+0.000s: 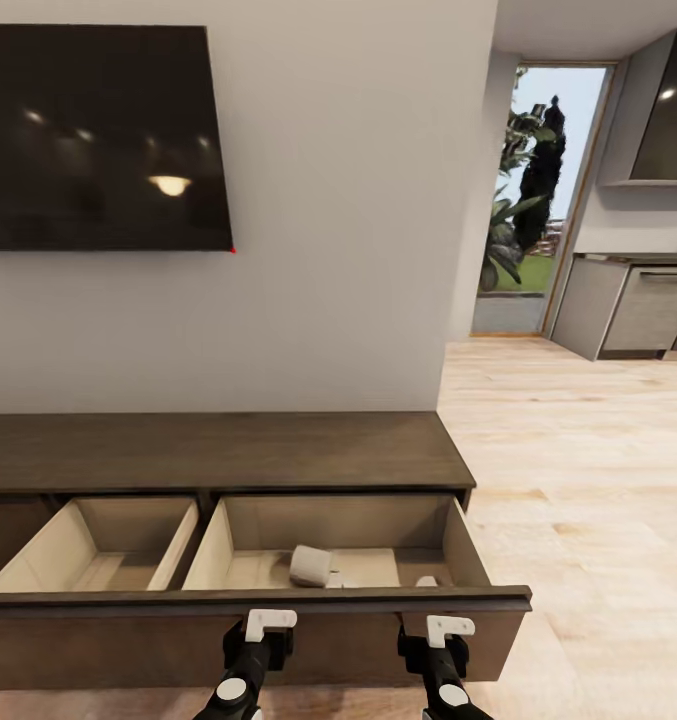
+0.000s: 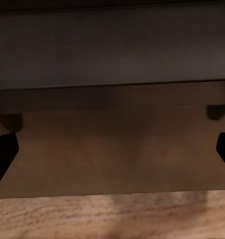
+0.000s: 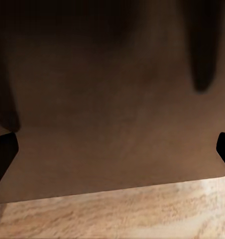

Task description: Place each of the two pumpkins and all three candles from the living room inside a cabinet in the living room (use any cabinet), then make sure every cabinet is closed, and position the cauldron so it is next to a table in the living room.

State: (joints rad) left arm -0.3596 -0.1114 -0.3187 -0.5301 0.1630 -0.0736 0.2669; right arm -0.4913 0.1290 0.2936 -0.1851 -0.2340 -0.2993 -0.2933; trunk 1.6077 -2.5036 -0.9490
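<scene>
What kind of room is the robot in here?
Most likely a living room: a wall-mounted black TV hangs above a long, low dark wooden cabinet on light wood-plank floor, with a kitchen area beyond.

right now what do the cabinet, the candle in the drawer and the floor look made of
Cabinet: seemingly dark brown wood, matte, faint grain on its top; drawer interiors pale light wood.
Candle: pale grey-white, smooth and dull, possibly wax; the look leaves it open.
Floor: light wood planks, visible grain and seams, slight sheen.
</scene>
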